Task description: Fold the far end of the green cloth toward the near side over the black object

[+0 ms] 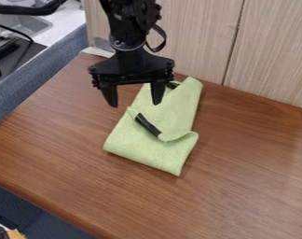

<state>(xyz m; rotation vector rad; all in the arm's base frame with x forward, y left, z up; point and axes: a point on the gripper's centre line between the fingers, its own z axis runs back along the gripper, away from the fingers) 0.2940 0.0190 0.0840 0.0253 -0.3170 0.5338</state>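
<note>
while the black robot arm [130,39] hangs in from the top edge of the view, its black two-finger gripper [134,104] is spread wide, with a broad gap between the fingertips and nothing pinched there. one finger appears against the brown wood-grain table [241,163], the other against the upper part of a folded, pale green cloth [150,149]; whether that finger touches the fabric, i cannot tell. the cloth lies near the middle of the table, slanting from the upper right down to the lower left, with a flap turned over on it. a short, dark, rod-like piece [147,125] rests against the cloth below the gripper, its lower end at the flap's edge, and a small black piece [172,85] pokes out near the cloth's top end; whether the two are joined, i cannot tell. behind the table stand pale wood-grain panels [191,42] with a dark seam between them. a blue-grey fabric-like border [38,86] runs along the table's left side, and beyond it is a grey metal sink [26,24].
</note>
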